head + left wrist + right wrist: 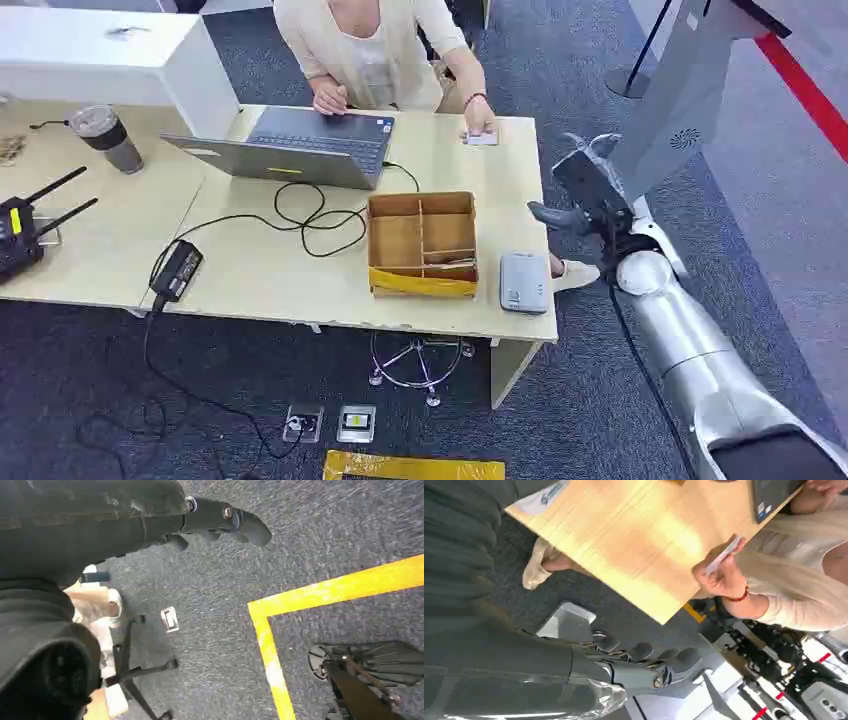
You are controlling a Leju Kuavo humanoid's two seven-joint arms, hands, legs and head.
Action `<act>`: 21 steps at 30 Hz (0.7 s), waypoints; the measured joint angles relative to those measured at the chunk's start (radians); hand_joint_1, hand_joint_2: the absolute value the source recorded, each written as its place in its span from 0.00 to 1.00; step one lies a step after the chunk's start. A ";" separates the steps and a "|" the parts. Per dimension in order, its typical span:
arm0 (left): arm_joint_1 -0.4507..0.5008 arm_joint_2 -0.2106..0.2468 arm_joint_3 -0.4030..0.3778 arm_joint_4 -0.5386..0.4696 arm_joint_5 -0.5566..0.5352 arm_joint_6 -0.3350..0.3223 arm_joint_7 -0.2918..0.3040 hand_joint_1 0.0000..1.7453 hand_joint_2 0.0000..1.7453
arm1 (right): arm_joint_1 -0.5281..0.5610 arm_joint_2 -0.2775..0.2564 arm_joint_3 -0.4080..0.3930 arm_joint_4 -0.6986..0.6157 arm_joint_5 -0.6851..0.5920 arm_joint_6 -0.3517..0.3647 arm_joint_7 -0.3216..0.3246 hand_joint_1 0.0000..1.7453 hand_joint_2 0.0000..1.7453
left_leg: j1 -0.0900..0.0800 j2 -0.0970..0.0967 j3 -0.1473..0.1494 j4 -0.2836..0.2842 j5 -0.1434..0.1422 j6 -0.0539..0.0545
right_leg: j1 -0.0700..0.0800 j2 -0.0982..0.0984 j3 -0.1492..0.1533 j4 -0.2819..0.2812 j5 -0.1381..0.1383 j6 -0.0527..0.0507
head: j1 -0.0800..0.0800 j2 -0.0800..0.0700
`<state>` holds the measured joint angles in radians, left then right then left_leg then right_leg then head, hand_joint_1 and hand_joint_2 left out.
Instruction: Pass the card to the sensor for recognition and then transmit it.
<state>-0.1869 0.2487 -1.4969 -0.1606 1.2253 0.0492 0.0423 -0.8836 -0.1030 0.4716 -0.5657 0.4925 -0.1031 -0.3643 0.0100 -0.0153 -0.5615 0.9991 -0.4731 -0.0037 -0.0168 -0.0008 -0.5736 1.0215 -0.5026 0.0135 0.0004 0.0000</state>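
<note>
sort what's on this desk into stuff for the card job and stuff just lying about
For the job: card in the person's hand; grey sensor at the desk's near edge; right hand, empty.

Lying about: laptop, cardboard box, cup, power adapter, radio.

table edge (520, 330) right: open carpet | cardboard box (421, 243) blocks centre | laptop (300, 147) behind

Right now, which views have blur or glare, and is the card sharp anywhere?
Head view: even light, sharp; the card is small under a person's hand. Left wrist view: carpet smeared by blur, robot hand dark. Right wrist view: bright glare on the table; the card slightly soft.
</note>
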 joint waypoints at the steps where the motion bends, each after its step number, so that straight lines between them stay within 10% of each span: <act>1: 0.000 0.000 -0.002 0.000 0.000 0.001 0.000 0.00 0.00 | -0.001 0.010 0.012 0.003 0.006 -0.012 0.002 0.00 1.00 | 0.000 0.000 0.000 0.000 0.000 0.000 | 0.000 0.000 0.000 0.000 0.000 0.000 | 0.000 0.000; 6: 0.000 0.000 -0.004 0.000 0.001 0.003 0.003 0.00 0.00 | -0.003 0.049 0.063 0.019 0.039 -0.062 0.010 0.00 1.00 | 0.000 0.000 0.000 0.000 0.000 0.000 | 0.000 0.000 0.000 0.000 0.000 0.000 | 0.000 0.000; 12: 0.000 0.000 -0.004 0.000 0.001 0.004 0.003 0.00 0.00 | -0.008 0.079 0.133 0.037 0.224 -0.320 0.080 0.00 1.00 | 0.000 0.001 0.000 0.000 0.000 0.000 | 0.000 0.001 0.000 0.000 0.000 0.000 | 0.000 0.000; 21: 0.001 0.000 -0.005 0.000 0.000 0.003 0.003 0.00 0.00 | -0.009 0.103 0.171 0.058 0.261 -0.361 0.104 0.00 1.00 | 0.000 0.001 0.000 0.000 0.000 0.000 | 0.000 0.001 0.000 0.000 0.000 0.000 | 0.000 0.000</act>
<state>-0.1861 0.2491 -1.5015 -0.1606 1.2257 0.0523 0.0450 -0.8924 -0.0004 0.6424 -0.5081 0.7534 -0.4643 -0.2602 0.0102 -0.0146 -0.5613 0.9991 -0.4731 -0.0038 -0.0166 0.0002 -0.5736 1.0214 -0.5025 0.0135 0.0004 0.0000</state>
